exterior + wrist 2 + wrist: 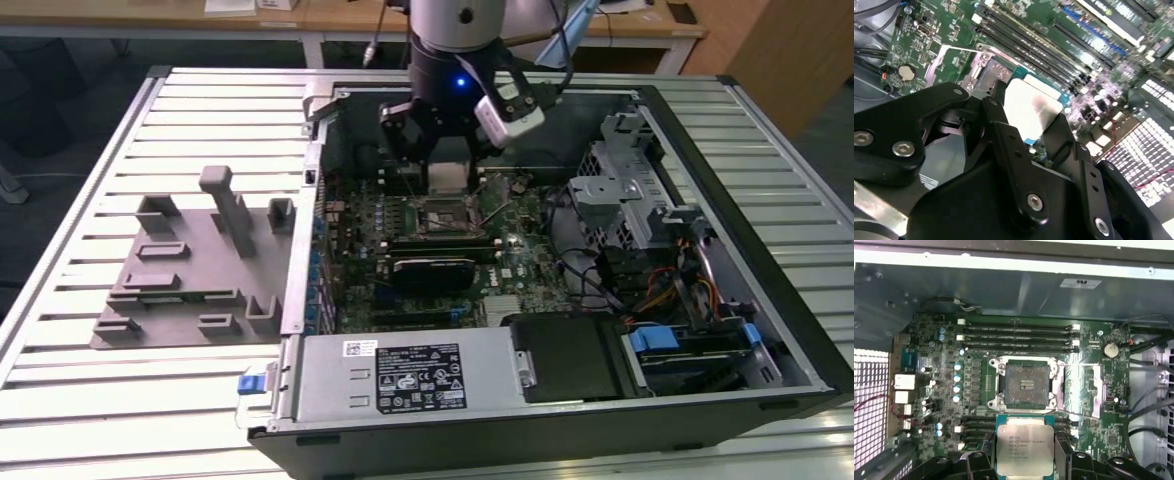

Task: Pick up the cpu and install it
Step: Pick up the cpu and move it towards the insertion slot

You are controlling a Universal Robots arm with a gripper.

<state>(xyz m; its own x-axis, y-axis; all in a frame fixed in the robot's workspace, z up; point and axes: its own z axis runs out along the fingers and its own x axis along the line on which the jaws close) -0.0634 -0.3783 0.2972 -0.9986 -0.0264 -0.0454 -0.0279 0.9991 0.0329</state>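
Note:
My gripper (449, 170) is shut on the cpu (450, 178), a flat square chip with a silvery-grey top. It hangs inside the open computer case, just behind the silver-framed socket (447, 215) on the green motherboard. In the first wrist view the cpu (1024, 445) sits between two black fingers (1061, 452), its top facing the camera, a little short of the open socket (1026, 385) with its retention frame swung aside. In the second wrist view the cpu (1030, 107) shows as a pale square between the fingers (1004, 125), above the socket (991, 75).
The case (747, 230) lies open on a slatted table. A grey plastic tray (187, 270) stands at the exterior view's left. Inside are memory slots (1019, 335), a black card (434, 268), a power supply (400, 375), a drive cage (627, 180) and cables (627, 270).

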